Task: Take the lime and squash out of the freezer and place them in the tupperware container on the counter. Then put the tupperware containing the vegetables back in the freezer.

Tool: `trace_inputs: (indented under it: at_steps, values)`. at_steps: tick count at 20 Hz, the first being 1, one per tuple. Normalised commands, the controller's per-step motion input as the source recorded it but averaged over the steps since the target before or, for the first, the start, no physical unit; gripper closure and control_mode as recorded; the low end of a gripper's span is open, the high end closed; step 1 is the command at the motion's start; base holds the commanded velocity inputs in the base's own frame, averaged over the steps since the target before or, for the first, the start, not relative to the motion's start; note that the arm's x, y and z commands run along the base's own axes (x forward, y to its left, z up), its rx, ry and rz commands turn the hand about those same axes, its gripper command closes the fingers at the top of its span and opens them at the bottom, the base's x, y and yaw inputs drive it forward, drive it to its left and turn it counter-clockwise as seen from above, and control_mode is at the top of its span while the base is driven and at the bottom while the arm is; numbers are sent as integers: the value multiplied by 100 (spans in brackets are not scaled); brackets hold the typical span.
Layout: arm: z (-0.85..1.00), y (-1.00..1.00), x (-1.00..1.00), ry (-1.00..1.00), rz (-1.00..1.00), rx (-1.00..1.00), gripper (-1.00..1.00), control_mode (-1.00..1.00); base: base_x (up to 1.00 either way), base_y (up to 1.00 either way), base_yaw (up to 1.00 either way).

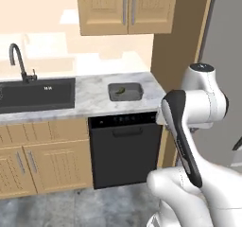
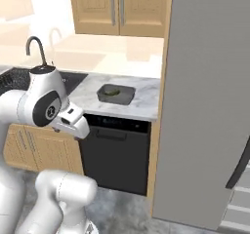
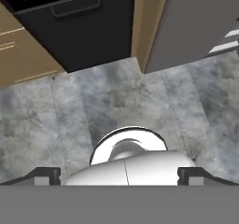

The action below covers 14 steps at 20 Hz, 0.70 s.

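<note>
The tupperware container [image 1: 134,94] [image 2: 124,97] stands on the counter [image 1: 92,96] [image 2: 144,96], just left of the freezer. One small green piece [image 1: 120,91] [image 2: 113,90] lies in it; I cannot tell whether it is the lime or the squash. The freezer's grey door [image 2: 210,106] [image 3: 196,22] stands swung out, with pale shelves [image 2: 237,213] [image 3: 228,38] showing past its edge. My gripper [image 3: 119,177] points down at the grey floor in front of the freezer. Its fingertips [image 3: 46,175] stand wide apart, open, with nothing between them.
A black dishwasher [image 1: 125,148] [image 2: 117,150] [image 3: 79,22] sits under the counter below the container. A black sink [image 1: 35,93] with a dark faucet [image 1: 19,63] lies at the left. Wooden wall cabinets [image 1: 125,8] hang above. A tan panel [image 3: 144,27] separates dishwasher and freezer.
</note>
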Motion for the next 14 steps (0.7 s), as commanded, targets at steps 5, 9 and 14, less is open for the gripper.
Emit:
trace_inputs:
  at_steps: [5,9,14]
  values:
    - [0,0,0,0,0,0,-100,100,8,-100,10]
    - [0,0,0,0,0,0,-100,100,15,-100,8]
    - [0,0,0,0,0,0,-100,100,23,-100,5]
